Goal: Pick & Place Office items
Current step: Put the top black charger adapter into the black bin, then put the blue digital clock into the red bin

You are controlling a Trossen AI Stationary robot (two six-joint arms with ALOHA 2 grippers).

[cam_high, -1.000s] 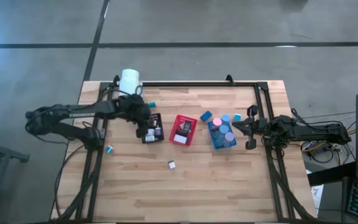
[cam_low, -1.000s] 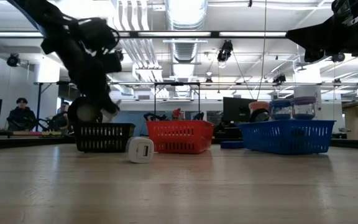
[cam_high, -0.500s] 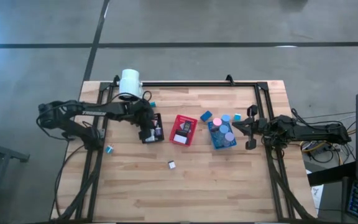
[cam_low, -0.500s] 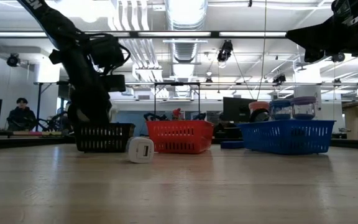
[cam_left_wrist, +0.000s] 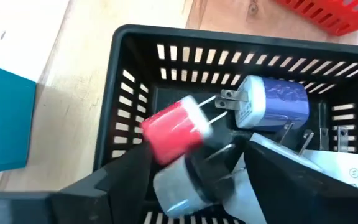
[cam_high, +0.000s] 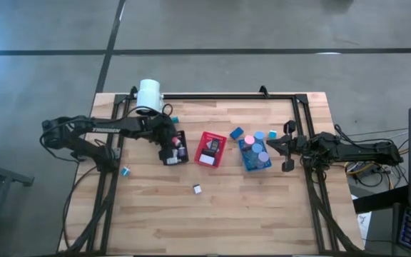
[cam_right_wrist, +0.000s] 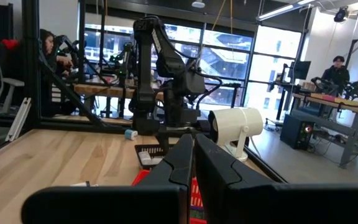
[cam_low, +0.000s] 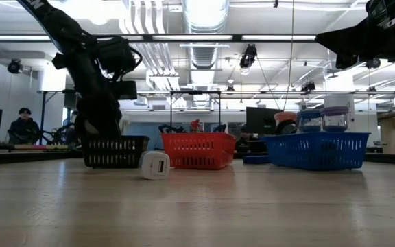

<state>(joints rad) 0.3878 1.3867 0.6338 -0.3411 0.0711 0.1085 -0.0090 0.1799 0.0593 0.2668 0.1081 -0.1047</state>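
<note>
Your left end effector (cam_left_wrist: 194,171) sits low over the black tray (cam_high: 175,147), its two dark fingers (cam_left_wrist: 126,180) spread apart with nothing clamped between them. Just ahead of the fingers, a red plug block (cam_left_wrist: 176,129) lies loose inside that tray, prongs pointing toward a lavender plug block (cam_left_wrist: 272,104) next to it. A grey-white block (cam_left_wrist: 176,186) lies against the red one, and more white pieces show at the tray's far side. A teal block (cam_left_wrist: 2,121) rests on the tabletop (cam_high: 248,207) outside the tray wall.

From above, you see the red tray (cam_high: 210,148) just beside the black one and the blue tray (cam_high: 255,154) beyond it, the blue one holding pink and blue round caps (cam_high: 255,146). A blue piece (cam_high: 236,133) lies on the wood near the blue tray, a small white block (cam_high: 198,189) sits alone in front of the trays, and a small teal bit (cam_high: 125,170) lies near the left arm's base. The big white cylinder (cam_high: 149,95) stands at the tabletop's rear edge, behind the left arm.

Your right end effector (cam_high: 286,148) waits just beside the blue tray, raised off the wood, its fingers pressed together and holding nothing.
</note>
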